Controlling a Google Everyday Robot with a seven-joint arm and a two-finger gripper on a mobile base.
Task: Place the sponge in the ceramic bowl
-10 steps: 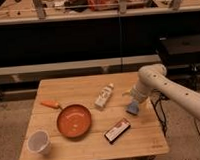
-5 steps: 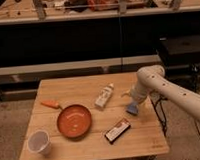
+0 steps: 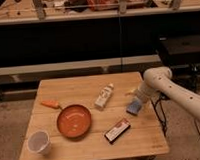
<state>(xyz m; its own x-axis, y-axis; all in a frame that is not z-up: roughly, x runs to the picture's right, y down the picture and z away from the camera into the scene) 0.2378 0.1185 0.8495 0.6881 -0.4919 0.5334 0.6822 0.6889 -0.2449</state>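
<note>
The sponge (image 3: 134, 107), blue and small, is at the right side of the wooden table (image 3: 86, 151). The gripper (image 3: 136, 99) at the end of the white arm (image 3: 169, 89) is right at the sponge's upper edge, coming in from the right. It does not grip the sponge. The ceramic bowl (image 3: 74, 120), orange and round, sits left of centre on the table, well apart from the sponge, and has nothing in it.
A white bottle (image 3: 104, 96) lies between bowl and sponge. A dark snack bar (image 3: 117, 130) lies near the front edge, an orange carrot (image 3: 51, 103) behind the bowl at left, and a white cup (image 3: 38, 142) at the front left corner. Dark shelving stands behind the table.
The arm's end looks shifted slightly to the right. The other items have not moved.
</note>
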